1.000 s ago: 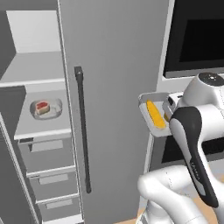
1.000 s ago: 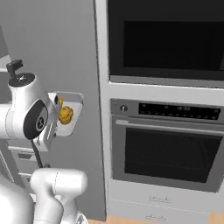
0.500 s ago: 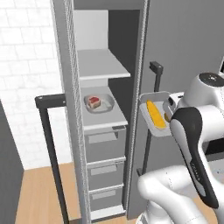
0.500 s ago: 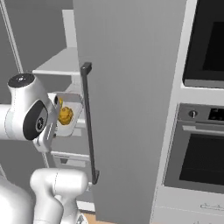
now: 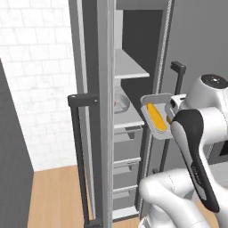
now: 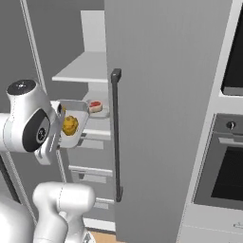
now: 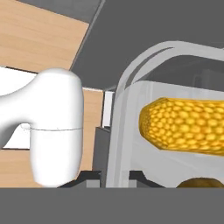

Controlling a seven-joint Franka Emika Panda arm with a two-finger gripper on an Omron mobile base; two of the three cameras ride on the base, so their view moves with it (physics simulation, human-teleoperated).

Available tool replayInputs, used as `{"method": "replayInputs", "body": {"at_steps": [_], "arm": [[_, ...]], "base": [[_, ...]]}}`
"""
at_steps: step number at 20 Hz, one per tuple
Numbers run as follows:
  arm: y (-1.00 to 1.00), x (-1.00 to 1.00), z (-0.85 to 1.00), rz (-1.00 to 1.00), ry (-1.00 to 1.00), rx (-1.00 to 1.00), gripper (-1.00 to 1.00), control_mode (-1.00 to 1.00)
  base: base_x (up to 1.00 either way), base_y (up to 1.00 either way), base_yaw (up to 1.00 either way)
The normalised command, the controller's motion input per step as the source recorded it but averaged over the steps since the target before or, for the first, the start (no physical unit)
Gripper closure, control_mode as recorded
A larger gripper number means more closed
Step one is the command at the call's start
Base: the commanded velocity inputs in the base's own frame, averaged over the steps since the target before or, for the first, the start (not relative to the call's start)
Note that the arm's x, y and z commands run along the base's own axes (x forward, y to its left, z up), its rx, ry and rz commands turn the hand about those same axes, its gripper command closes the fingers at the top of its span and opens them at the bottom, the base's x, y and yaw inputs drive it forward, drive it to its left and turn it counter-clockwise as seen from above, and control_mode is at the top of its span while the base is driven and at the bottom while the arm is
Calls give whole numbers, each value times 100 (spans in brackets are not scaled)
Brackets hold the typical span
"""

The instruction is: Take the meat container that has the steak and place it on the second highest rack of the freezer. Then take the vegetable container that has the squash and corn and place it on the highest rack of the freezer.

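My gripper (image 5: 171, 110) is shut on the rim of the clear vegetable container (image 5: 155, 116), held tilted in the air in front of the open freezer (image 5: 133, 89). The yellow corn (image 5: 156, 118) and the brown squash (image 6: 70, 125) lie inside it; the corn (image 7: 188, 127) also looms close in the hand view. The steak (image 6: 96, 105) sits in its meat container (image 6: 99, 110) on the second highest rack (image 6: 100, 134). The highest rack (image 6: 85, 71) above it is bare. In the left base view the meat container (image 5: 121, 103) is half hidden by the door edge.
The freezer's right door (image 6: 161, 118), with its dark bar handle (image 6: 115, 133), stands shut right beside the open compartment. A second door with a handle (image 5: 78, 151) stands to the left. Grey drawers (image 5: 128, 138) sit below the racks. The black oven (image 6: 228, 161) is far right.
Both base views have swung with the base, so the open freezer now sits nearer and more central. The vegetable container stays in my shut gripper, at the same place relative to the arm.
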Motion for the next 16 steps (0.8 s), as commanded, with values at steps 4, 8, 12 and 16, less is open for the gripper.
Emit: {"method": "replayInputs", "body": {"at_steps": [4,8,12,16], "arm": [[0,0,0,0,0,0,100,100],[0,0,0,0,0,0,100,100],[0,0,0,0,0,0,100,100],[0,0,0,0,0,0,100,100]], "base": [[49,0,1],[69,14,0],[62,31,0],[40,65,0]]}}
